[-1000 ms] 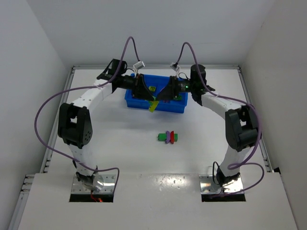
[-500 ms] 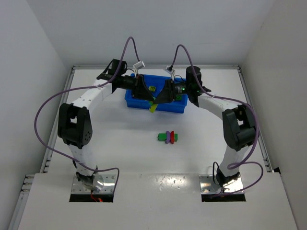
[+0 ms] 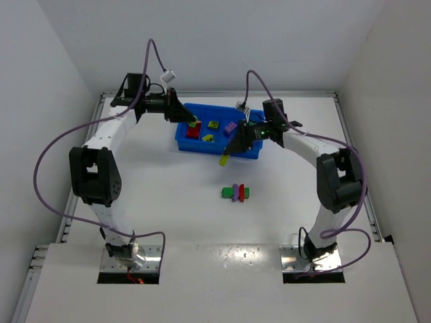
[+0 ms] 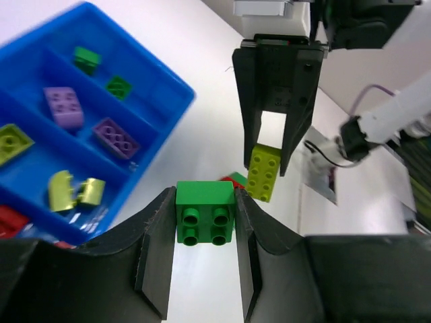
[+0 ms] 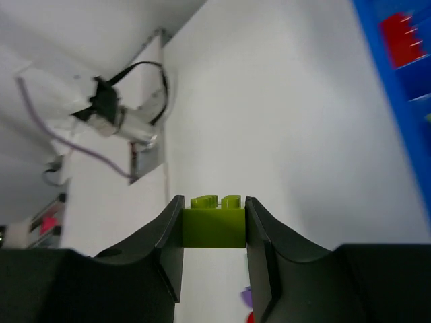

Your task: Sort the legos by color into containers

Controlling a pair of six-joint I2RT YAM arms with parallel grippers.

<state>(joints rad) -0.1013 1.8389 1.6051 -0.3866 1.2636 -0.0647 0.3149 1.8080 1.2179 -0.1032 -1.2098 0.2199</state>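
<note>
While the top camera shows my left gripper [image 4: 205,200] only as a dark wedge over the left end of the blue tray [image 3: 199,149], its wrist camera settles it: the fingers are clamped on a green two-by-two brick [image 4: 205,214], studs facing the lens. From above that brick is just a green speck beside a red brick [image 3: 193,131].

The left wrist view also lays out the tray as the top view cannot. There are green bricks [image 4: 86,58] in the far compartment, purple ones [image 4: 64,105] next, then lime ones [image 4: 73,190]. A red one is cut off at the frame's left edge, half behind my finger.

Further right, the right gripper [image 5: 214,210] is closed on a lime brick [image 5: 214,227], hanging just in front of the tray's near wall, over the table. Its own camera catches the tray only as a blurred blue band at the top right.

The mixed strip [image 3: 236,193] lies on the table, well apart from the tray. It reads green, purple, red, green from above, and both wrist views show only slivers of it.
</note>
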